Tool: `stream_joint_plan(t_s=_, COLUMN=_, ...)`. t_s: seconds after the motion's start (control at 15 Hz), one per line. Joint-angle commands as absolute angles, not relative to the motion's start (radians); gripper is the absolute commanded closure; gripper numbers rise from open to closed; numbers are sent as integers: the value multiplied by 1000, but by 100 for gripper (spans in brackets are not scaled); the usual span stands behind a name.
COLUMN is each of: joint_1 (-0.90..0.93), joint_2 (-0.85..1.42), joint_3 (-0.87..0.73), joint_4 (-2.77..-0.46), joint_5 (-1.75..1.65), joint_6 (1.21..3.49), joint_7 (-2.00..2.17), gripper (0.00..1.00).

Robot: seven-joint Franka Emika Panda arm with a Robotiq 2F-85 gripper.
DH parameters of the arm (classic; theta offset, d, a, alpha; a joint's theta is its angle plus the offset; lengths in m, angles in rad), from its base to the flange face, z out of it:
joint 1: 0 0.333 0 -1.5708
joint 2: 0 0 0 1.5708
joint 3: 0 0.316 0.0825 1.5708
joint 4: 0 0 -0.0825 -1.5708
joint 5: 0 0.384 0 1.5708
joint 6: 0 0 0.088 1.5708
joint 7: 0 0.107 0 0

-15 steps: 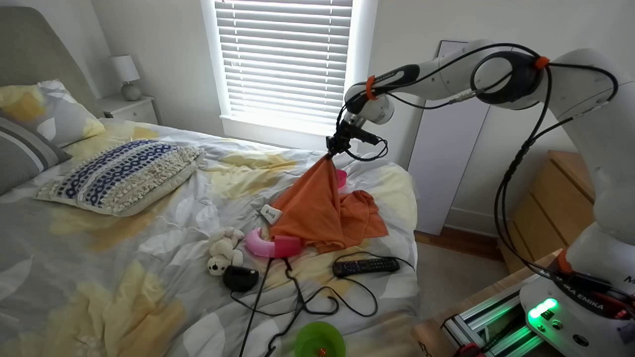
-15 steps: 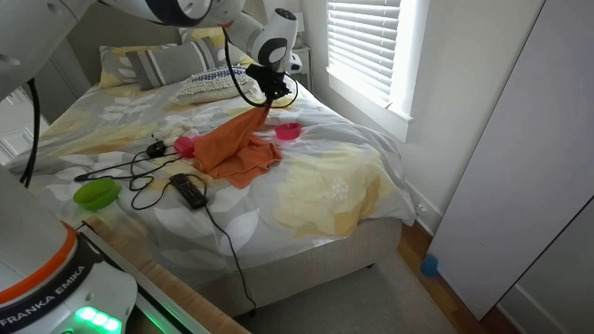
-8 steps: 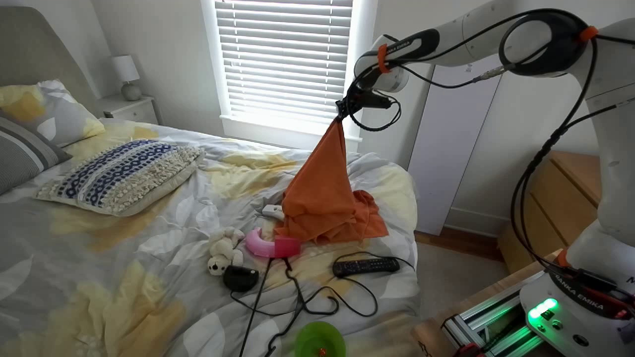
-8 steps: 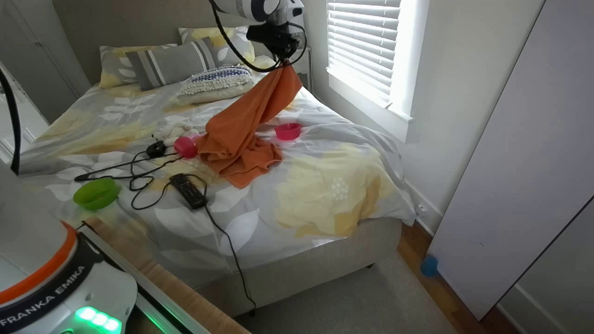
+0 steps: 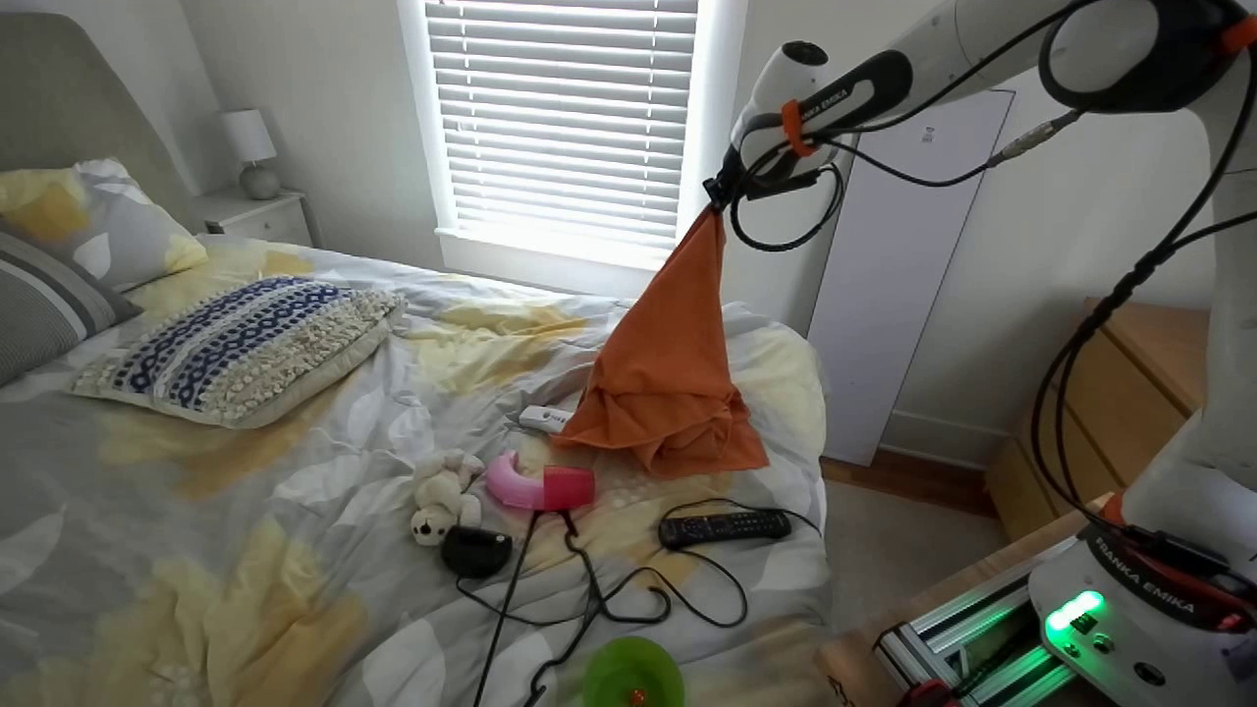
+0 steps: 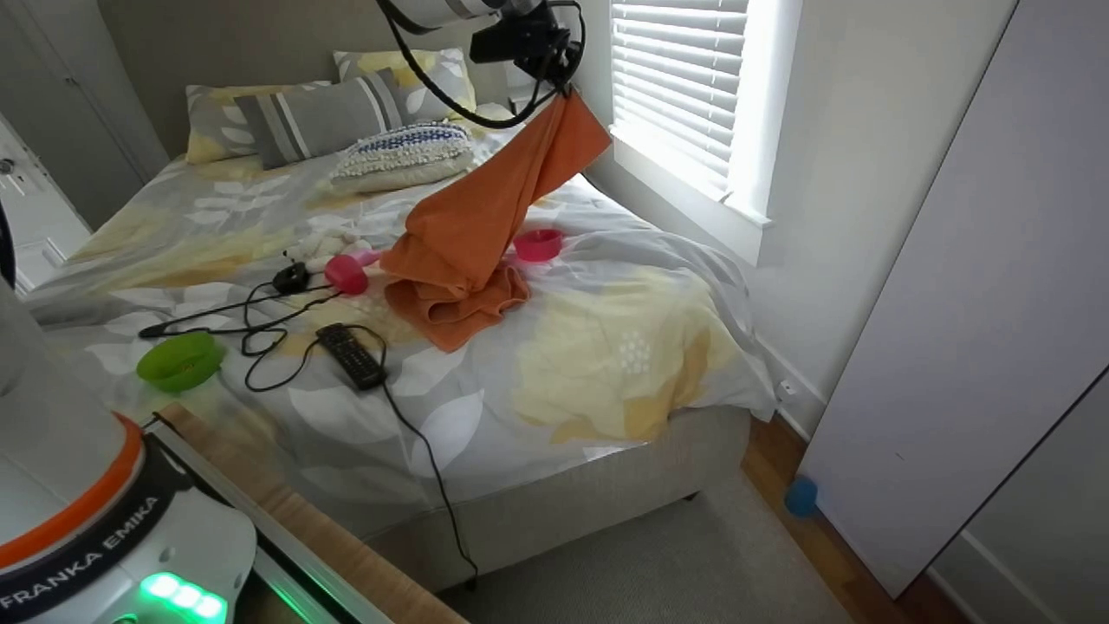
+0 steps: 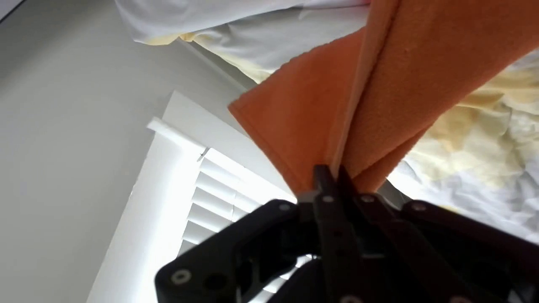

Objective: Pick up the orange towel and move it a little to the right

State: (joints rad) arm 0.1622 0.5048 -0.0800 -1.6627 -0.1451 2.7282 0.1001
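- Bowl, round and bright green, standing on the surface, a bed in grey, white and yellow leaf-patterned fabric; small orange-red item inside, too small to identify.
- Long black remote control with many buttons, lying flat on the surface.
- Black rounded object, type not determined, just beside a small white plush toy.
- Pink curved item, darker at one end, near the toy.
- Orange cloth towel: upper part raised, lower folds resting on the surface. Located right of the pink curved item in both exterior views; just beside a round pink bowl in an exterior view.
- Slim white handheld controller next to the towel; contact between them cannot be determined.
- Black two-jawed claw: jaws pressed together on a gathered fold of the towel, holding it up; wrist view shows a corner of the cloth projecting to one side of the grip.
- Rectangular cushion, cream tufts and blue woven pattern, well apart from the towel.
- White slatted window blind at the far wall.
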Motion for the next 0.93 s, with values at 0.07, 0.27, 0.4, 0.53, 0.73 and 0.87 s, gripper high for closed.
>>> stream_joint_plan(t_s=0.07, joint_1=154, joint_2=490, joint_3=-68, joint_4=-1685, joint_5=-152, joint_6=2731, joint_7=105, gripper=97)
stream_joint_plan(t_s=0.27, joint_1=198, joint_2=488, joint_3=-150, joint_4=-1671, joint_5=-235, joint_6=2764, joint_7=178, gripper=99)
stream_joint_plan(t_s=0.4, joint_1=215, joint_2=474, joint_3=-231, joint_4=-1647, joint_5=-328, joint_6=2791, joint_7=229, gripper=99)
stream_joint_plan(t_s=0.53, joint_1=244, joint_2=457, joint_3=-323, joint_4=-1629, joint_5=-399, joint_6=2813, joint_7=295, gripper=99)
stream_joint_plan(t_s=0.73, joint_1=307, joint_2=445, joint_3=-479, joint_4=-1593, joint_5=-542, joint_6=2829, joint_7=431, gripper=99)
stream_joint_plan(t_s=0.87, joint_1=366, joint_2=457, joint_3=-590, joint_4=-1556, joint_5=-655, joint_6=2821, joint_7=559, gripper=99)
